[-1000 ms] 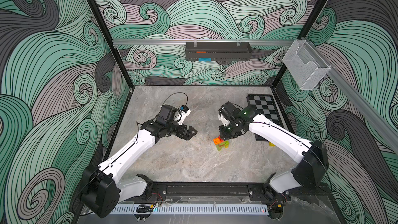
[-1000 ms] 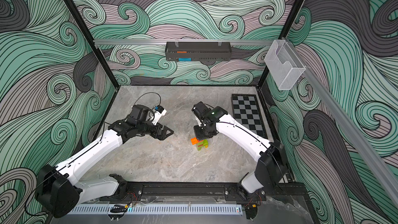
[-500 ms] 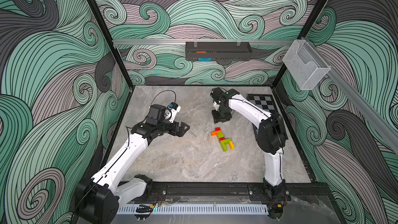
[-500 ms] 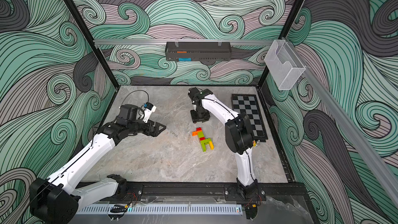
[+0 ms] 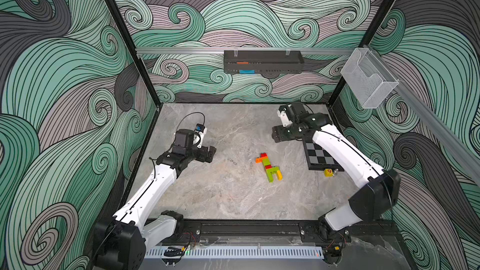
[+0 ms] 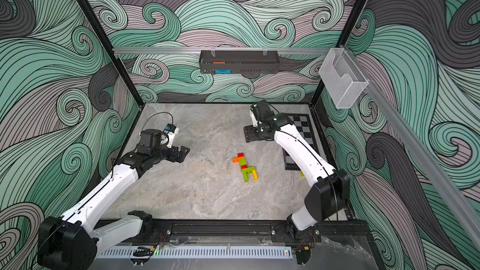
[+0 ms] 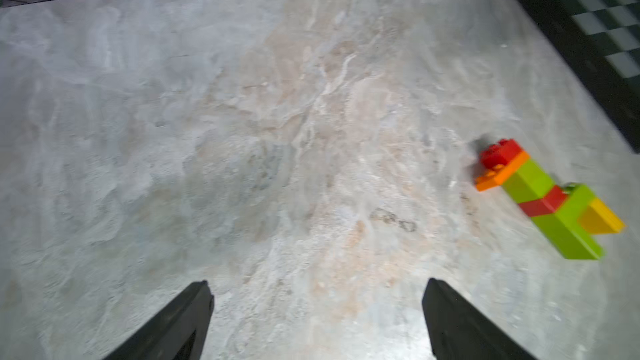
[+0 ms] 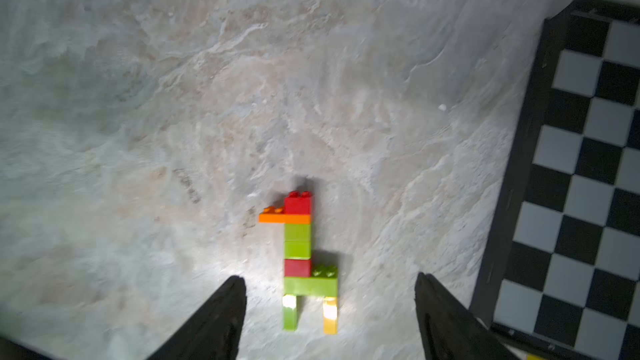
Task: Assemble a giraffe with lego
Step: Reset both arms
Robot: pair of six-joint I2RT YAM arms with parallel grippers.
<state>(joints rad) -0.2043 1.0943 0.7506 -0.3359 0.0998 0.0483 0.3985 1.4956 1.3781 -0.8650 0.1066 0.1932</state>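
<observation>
The giraffe [image 5: 268, 166] [image 6: 245, 167] lies flat on the marble table, near its middle. All the lego in view is joined in it: lime and yellow legs, a lime-and-red neck, an orange head brick and a red tip. No gripper touches it. My right gripper [image 5: 275, 135] [image 6: 246, 134] hangs open behind it, towards the back right. In the right wrist view the giraffe [image 8: 298, 247] lies on the table below the spread fingers of the right gripper [image 8: 329, 275]. My left gripper [image 5: 211, 153] [image 7: 317, 283] is open and empty, well to the left of the giraffe [image 7: 547, 199].
A black-and-white chequered board [image 5: 320, 155] [image 8: 588, 154] lies by the right wall, partly under the right arm. A small yellow cube [image 5: 328, 172] sits at its near corner. A black tray [image 5: 262, 62] and a clear bin [image 5: 368, 81] hang on the walls.
My right gripper opened, let go of the giraffe and drew back towards the far right. The giraffe now lies free on the table. The left arm pulled back to the left.
</observation>
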